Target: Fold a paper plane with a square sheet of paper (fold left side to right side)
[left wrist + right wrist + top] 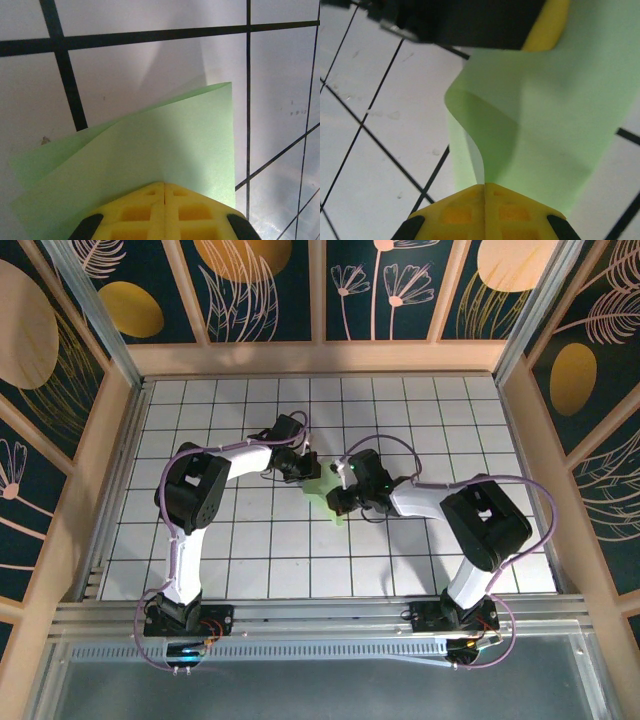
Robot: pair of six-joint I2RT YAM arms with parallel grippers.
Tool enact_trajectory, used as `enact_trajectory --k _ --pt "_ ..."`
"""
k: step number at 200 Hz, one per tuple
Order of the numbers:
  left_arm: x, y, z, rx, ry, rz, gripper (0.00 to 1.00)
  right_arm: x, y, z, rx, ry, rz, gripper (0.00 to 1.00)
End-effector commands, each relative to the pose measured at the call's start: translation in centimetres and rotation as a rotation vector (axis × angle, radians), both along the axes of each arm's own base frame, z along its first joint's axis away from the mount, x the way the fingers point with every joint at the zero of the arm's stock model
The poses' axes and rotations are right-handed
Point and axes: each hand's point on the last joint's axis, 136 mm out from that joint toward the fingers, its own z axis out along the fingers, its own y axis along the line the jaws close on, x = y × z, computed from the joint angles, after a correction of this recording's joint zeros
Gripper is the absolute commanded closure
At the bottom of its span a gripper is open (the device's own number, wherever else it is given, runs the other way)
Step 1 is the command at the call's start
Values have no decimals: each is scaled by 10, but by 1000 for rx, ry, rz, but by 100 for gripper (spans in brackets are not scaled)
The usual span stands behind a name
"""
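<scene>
Clamped shut on the square sheet of paper (165,140) with left gripper (164,186) and right gripper (484,187); held curled above the tiled table (125,70), probably to swing its left side over.

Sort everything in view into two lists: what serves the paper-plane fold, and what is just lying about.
Serves the fold:
- green paper sheet, folded over
- left gripper, shut on it
- right gripper, shut on it

Just there:
- white tiled tabletop
- patterned walls
- metal rail at the near edge
</scene>
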Motion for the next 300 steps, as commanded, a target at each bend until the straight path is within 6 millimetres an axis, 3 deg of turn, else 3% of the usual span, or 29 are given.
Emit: enact_trajectory --k 1,78,266,300 --pt "-11 19 -31 114 42 13 100 14 -10 -5 -44 1 -65 100" --pt "-10 19 -30 116 41 13 100 23 -10 -7 -51 -7 -78 100" --pt "-9 17 -28 108 35 22 100 18 -7 -22 -59 30 -59 100" --pt "-9 17 -29 108 37 23 100 19 -4 -13 -40 13 -55 100"
